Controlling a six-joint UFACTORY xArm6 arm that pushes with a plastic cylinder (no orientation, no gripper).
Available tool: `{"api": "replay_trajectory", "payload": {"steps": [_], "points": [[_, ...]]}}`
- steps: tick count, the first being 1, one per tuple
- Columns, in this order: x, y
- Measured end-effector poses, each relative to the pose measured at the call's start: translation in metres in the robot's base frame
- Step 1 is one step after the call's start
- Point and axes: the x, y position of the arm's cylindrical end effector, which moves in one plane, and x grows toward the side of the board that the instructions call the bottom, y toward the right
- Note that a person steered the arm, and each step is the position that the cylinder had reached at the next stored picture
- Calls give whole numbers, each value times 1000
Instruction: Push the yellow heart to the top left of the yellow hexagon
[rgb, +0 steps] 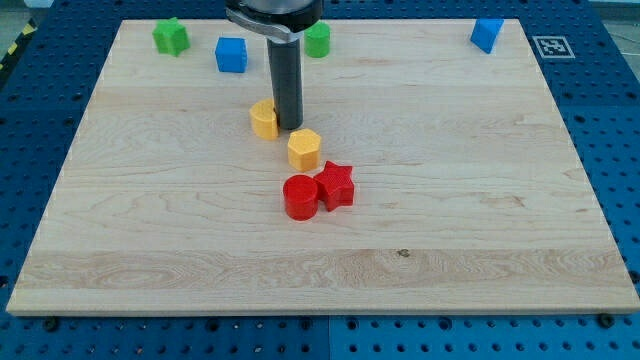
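The yellow heart (263, 119) lies on the wooden board (450, 200), up and to the left of the yellow hexagon (304, 149), with a small gap between them. My tip (290, 126) stands against the heart's right side, just above the hexagon's upper left edge. The dark rod rises from there to the view's top.
A red cylinder (299, 197) and a red star (336, 185) sit touching just below the hexagon. Along the top edge are a green star (170, 36), a blue cube (231, 54), a green cylinder (318, 40) and another blue block (486, 34) at the top right.
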Motion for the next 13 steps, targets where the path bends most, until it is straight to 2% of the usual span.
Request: {"api": "replay_trajectory", "payload": {"steps": [1, 11, 13], "points": [[-14, 0], [-12, -72], [-10, -66]]}}
